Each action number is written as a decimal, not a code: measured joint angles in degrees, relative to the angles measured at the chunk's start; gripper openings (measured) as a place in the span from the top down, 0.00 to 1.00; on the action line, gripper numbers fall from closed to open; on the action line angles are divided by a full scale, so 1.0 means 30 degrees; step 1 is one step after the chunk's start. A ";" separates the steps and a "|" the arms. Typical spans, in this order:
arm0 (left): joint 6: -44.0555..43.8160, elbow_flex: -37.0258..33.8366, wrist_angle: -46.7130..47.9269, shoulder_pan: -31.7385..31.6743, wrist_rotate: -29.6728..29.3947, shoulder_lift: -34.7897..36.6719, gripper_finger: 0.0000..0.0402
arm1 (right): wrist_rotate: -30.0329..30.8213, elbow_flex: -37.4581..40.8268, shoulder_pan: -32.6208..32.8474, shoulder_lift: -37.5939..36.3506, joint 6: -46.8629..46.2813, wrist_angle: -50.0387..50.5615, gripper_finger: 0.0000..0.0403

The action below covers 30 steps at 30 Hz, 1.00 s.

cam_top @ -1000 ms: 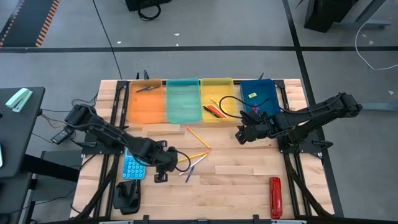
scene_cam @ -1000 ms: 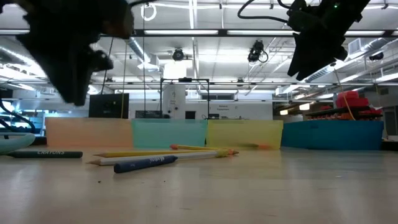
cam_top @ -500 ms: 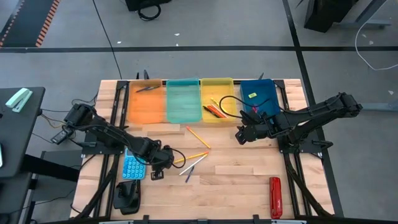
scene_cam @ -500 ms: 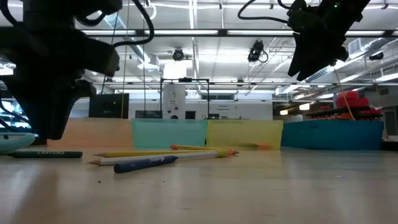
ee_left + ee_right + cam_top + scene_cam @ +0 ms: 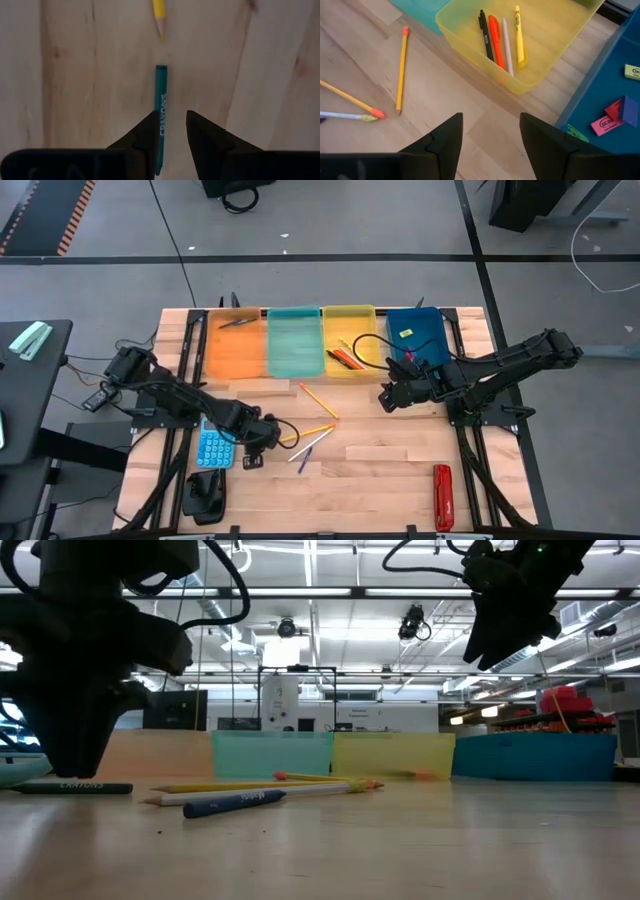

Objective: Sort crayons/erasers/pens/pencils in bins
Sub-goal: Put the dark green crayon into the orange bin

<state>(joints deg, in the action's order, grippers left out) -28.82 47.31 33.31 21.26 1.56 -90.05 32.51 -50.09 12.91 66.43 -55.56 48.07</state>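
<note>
Left gripper [image 5: 172,127]: low over the near-left part of the table [image 5: 380,470], just beside the light-blue calculator [image 5: 211,447]; fingers part-open, straddling a teal crayon [image 5: 161,107] that lies flat between them. No contact is visible, so I judge it not yet gripped.
Teal crayon: on the bare wood, its far end just short of a yellow pencil tip [image 5: 159,17]; apparently the item to be gripped next.
Loose pencils [image 5: 318,431]: several long thin sticks on the wood in mid-table, near the left gripper, one more [image 5: 318,401] lying closer to the bins; all unsorted.
Red oblong tool [image 5: 442,497]: near-right corner, well apart from the rest.
Right gripper [image 5: 490,135]: hovers in front of the yellow and dark blue bins, fingers part-open, holding nothing; seems to wait.
Orange bin [image 5: 235,355]: one dark thin stick at its far end.
Teal bin [image 5: 294,345]: nothing clearly visible inside.
Yellow bin [image 5: 470,47]: a black pen, an orange stick, a pale stick and a yellow one side by side.
Dark blue bin [image 5: 600,90]: erasers [image 5: 615,116] in pink, red and yellow-green.
Progress: roughly midway by my reading; erasers look sorted, while the crayon and the pencils remain.
</note>
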 joint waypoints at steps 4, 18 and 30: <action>0.0314 -0.0066 -0.0020 -0.0079 0.0006 -0.0302 0.74 | 0.0008 0.0000 0.0000 0.0000 -0.0430 -0.0007 0.49; -0.0173 -0.0747 -0.0612 -0.0664 0.0029 -0.0441 0.75 | 0.0080 0.0007 0.0000 0.0003 -0.1007 -0.0015 0.49; -0.0174 -0.0882 -0.0899 -0.0664 0.0039 -0.0441 0.78 | 0.0073 0.0007 0.0000 0.0000 -0.1128 -0.0007 0.49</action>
<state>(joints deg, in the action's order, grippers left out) -29.34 44.66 30.61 19.27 1.68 -91.37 32.73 -50.06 12.91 66.43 -58.94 48.05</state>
